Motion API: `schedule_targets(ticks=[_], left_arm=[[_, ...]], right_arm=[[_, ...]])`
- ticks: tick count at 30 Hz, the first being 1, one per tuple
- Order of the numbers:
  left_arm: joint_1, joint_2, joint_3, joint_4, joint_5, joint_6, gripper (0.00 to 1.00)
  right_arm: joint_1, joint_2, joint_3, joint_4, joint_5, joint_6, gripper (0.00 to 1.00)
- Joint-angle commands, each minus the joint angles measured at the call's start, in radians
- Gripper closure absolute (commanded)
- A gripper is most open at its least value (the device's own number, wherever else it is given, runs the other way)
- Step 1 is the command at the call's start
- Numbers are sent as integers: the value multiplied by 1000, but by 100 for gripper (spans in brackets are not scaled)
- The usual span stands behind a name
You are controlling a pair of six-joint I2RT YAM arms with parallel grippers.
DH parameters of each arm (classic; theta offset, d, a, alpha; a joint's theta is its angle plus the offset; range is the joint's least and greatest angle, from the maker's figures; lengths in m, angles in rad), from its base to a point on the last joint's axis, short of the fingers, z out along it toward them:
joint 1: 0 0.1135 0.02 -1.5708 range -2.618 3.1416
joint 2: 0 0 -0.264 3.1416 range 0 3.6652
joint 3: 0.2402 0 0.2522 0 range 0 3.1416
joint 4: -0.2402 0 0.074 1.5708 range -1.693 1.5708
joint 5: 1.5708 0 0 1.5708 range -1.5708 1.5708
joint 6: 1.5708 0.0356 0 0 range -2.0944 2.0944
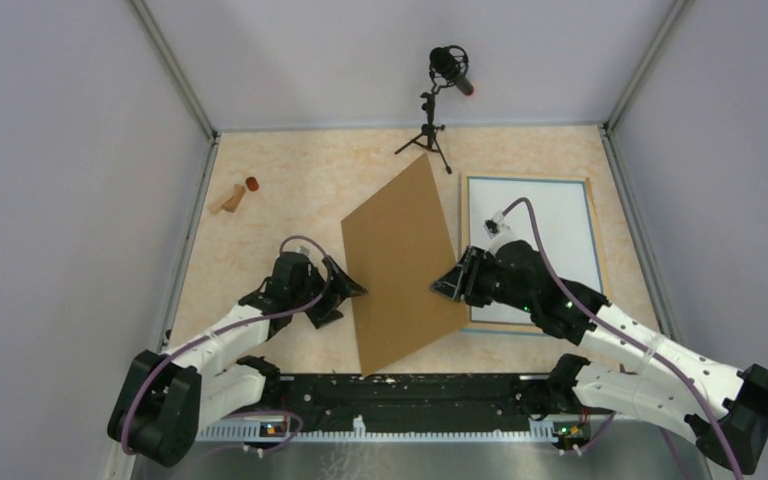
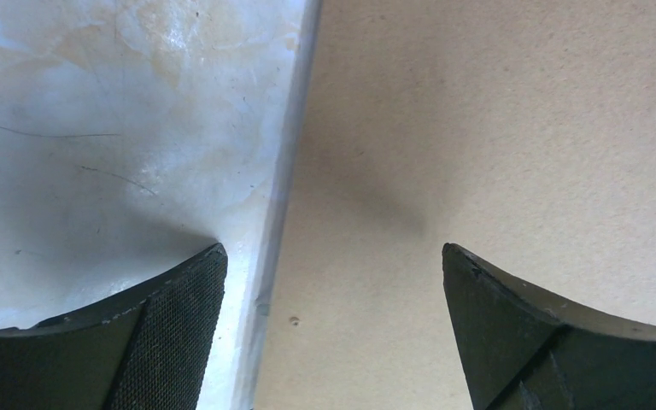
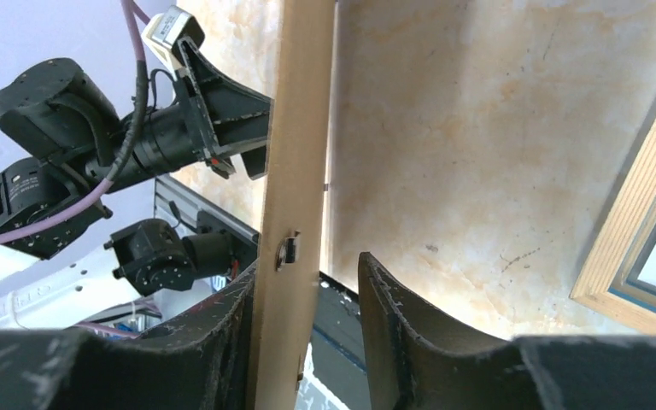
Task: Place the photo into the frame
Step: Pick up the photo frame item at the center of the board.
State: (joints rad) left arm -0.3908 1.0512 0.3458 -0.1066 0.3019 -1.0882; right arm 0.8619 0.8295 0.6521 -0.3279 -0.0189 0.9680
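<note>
Brown cardboard board (image 1: 405, 265) stands tilted at the centre of the desk (image 1: 290, 200). Its edges pass between the left fingers (image 2: 179, 290), spread wide, and the right fingers (image 3: 393, 299), narrow but unclamped.

Plain pale walls (image 1: 50, 150) enclose a beige marbled tabletop (image 1: 300, 170).

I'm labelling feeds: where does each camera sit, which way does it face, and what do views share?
Top: high behind the robot, looking down on the table; left arm, right arm, board, frame show.
Left wrist: looks past the open left claw at the board's edge and table.
Right wrist: looks past the right claw, astride the board, toward the left arm.
All three share the board.
</note>
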Motion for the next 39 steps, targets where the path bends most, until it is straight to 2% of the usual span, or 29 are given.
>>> schedule_targets(ticks=[1, 2, 5, 11, 14, 21, 24, 26, 32, 36, 39], left_arm=[[-5, -32, 32, -59, -28, 77, 2], [-5, -39, 40, -63, -32, 88, 2], [-5, -60, 82, -96, -49, 127, 2], [-5, -124, 215, -184, -122, 272, 2], [-5, -147, 247, -181, -134, 326, 2], [-4, -104, 197, -66, 31, 255, 1], [-6, -56, 138, 48, 129, 192, 2], [-6, -13, 104, 116, 199, 148, 1], [-11, 61, 62, 179, 204, 124, 2], [-13, 64, 49, 191, 185, 131, 2], [-14, 79, 43, 208, 189, 122, 2]], right_arm=[[-1, 14, 88, -99, 41, -78, 96], [-3, 13, 88, -88, 31, -81, 100], [-4, -5, 85, -62, 33, -107, 100], [-15, -53, 215, -190, 168, -227, 100], [-23, -27, 268, -242, 177, -251, 100], [-24, 39, 291, -209, 132, -254, 100], [-24, 69, 320, -234, 111, -244, 100], [-24, 79, 322, -247, 94, -215, 92], [-27, 67, 292, -225, -6, -144, 42], [-27, 58, 320, -261, -14, -141, 27], [-29, 83, 335, -277, -21, -153, 29]])
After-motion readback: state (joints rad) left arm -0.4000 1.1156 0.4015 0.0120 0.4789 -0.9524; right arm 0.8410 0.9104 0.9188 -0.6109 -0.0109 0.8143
